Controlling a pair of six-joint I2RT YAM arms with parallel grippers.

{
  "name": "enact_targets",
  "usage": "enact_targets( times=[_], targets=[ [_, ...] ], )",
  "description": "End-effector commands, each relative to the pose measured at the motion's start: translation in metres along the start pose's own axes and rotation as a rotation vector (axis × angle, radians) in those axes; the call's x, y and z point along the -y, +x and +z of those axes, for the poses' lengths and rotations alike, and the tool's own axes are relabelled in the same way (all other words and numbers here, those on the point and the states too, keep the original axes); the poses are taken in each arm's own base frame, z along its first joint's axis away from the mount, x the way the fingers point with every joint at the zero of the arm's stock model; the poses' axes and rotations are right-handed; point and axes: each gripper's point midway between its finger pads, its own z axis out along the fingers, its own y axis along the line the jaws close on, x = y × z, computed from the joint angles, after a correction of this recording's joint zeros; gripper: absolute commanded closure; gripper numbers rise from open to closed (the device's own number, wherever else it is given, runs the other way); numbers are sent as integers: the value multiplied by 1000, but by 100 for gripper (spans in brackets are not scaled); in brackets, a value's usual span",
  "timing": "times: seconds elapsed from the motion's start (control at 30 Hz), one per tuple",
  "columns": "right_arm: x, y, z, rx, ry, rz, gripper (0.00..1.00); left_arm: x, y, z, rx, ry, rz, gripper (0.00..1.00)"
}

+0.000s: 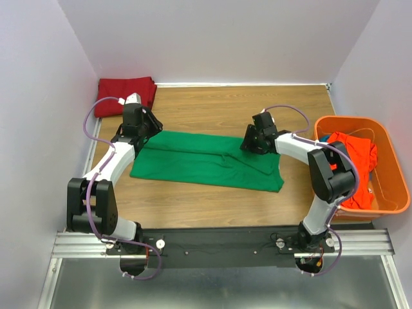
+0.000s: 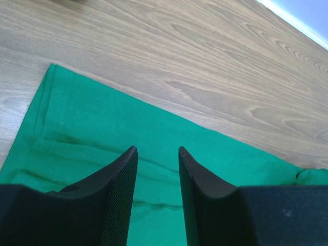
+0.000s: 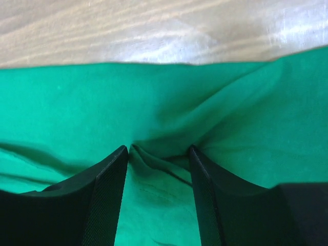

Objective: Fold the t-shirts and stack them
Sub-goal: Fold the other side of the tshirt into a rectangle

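Overhead view; both wrist views close above green t-shirt (image 1: pixel 206 161)

Robot lab cell: plain white panels (image 1: pixel 38 77) box in a wood-grain table (image 1: pixel 212 103); metal rail (image 1: pixel 219 243) along bottom edge carries two robot arms (image 1: pixel 109 161).

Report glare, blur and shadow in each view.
Top external: even light, sharp, soft shadows on the flat bright green cloth t-shirt. Left wrist: wood-grain table crisp. Right wrist: pale glare washes out the table's grain, dark shadow in the cloth fold between the black fingers.
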Motion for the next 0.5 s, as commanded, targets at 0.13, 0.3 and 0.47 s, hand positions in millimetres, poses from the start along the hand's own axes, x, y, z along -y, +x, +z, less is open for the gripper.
enact_targets(
  times=[0.13, 0.3, 0.47],
  targets=[
    [-6, 16, -25, -4, -42, 15, 50, 13, -4, -3, 2, 39, 19, 56],
    [-11, 23, -34, -22, -82, 11, 54, 15, -3, -3, 0, 43, 20, 56],
    [-17, 34, -40, -44, -109, 4, 59, 14, -3, -3, -1, 41, 20, 56]
  ],
)
